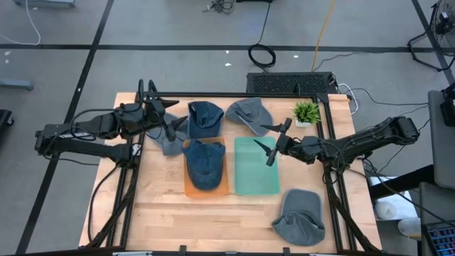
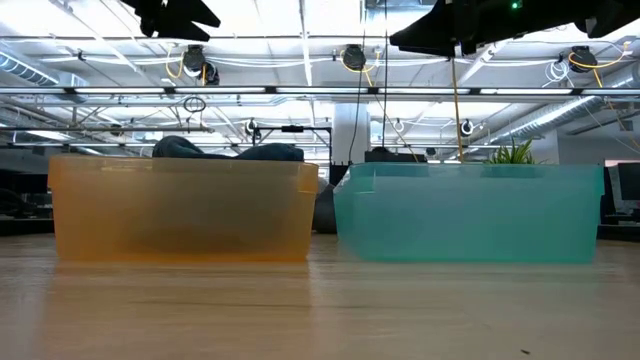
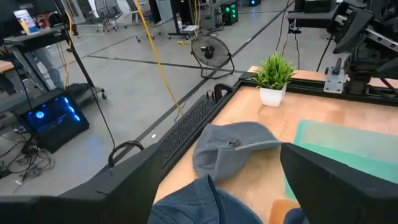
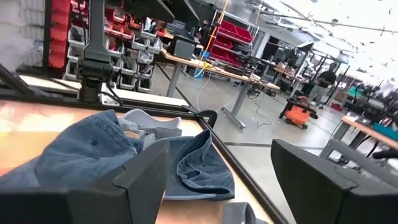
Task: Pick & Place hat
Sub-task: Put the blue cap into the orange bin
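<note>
Both grippers hang open over the bench, neither holding a hat.

Left gripper (image 1: 170, 119), fingers apart, sits above the grey hat (image 1: 170, 139) at the orange bin's (image 1: 190, 186) far-left corner, nearest it; right gripper (image 1: 274, 142), also spread, hovers over the green bin (image 1: 256, 181). High view alone shows another grey hat (image 1: 300, 217) lying loose, nearer the right arm.

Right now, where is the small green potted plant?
In the high view, the small green potted plant stands at the table's far right corner, beside the grey cap and beyond the green bin.
</note>
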`<state>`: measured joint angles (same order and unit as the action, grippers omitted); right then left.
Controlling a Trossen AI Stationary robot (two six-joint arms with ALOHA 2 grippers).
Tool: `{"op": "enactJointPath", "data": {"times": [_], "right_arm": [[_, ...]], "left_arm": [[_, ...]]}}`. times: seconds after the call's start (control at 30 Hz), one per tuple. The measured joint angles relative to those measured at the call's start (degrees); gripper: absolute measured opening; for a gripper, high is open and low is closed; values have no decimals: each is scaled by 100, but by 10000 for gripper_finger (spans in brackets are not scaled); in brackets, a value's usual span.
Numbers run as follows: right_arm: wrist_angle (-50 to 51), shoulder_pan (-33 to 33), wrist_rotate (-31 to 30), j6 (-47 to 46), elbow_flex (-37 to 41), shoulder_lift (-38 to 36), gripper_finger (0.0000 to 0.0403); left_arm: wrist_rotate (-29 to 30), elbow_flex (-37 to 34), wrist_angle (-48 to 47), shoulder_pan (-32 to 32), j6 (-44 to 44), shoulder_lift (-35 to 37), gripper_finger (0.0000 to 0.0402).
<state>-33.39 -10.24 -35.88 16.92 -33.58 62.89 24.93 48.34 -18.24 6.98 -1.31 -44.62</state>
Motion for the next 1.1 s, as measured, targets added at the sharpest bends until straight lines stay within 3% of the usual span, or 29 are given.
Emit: {"op": "enactJointPath", "data": {"times": [0.57,0.67,0.87,1.1], "right_arm": [[-77,152,-5,38,0,-102,257],[-72,241,12,32,0,-178,254],[-30,328,14,27,0,-370,253],[310,328,16,24,0,-817,253]], "left_arm": [[-248,4,-624,182,448,-96,352],[-189,7,-608,292,638,-282,352],[573,9,-499,573,725,-899,351],[273,9,99,1082,587,-1408,351]]}}
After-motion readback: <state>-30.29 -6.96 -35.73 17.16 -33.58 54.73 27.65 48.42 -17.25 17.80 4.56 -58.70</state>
